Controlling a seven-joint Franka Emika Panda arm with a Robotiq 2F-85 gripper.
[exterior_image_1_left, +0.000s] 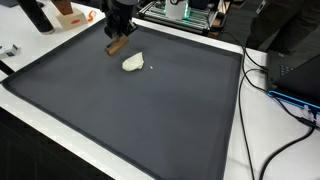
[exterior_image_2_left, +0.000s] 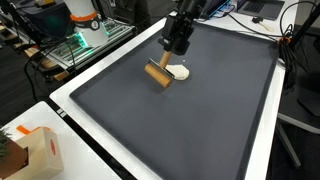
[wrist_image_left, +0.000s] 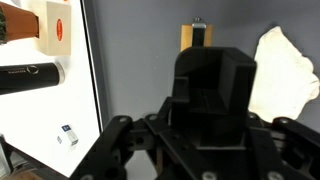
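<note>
Free across nearly all of the dark mat in an exterior view: wide passage from 3 round through 6 to 9 o'clock of the white lump. Blocked at 11 o'clock by the wooden block, close beside that lump. Beyond the mat's rim, hemmed at 3 o'clock by cables and at 12 to 1 o'clock by an electronics rack.

wooden block, white lump partly hidden
</note>
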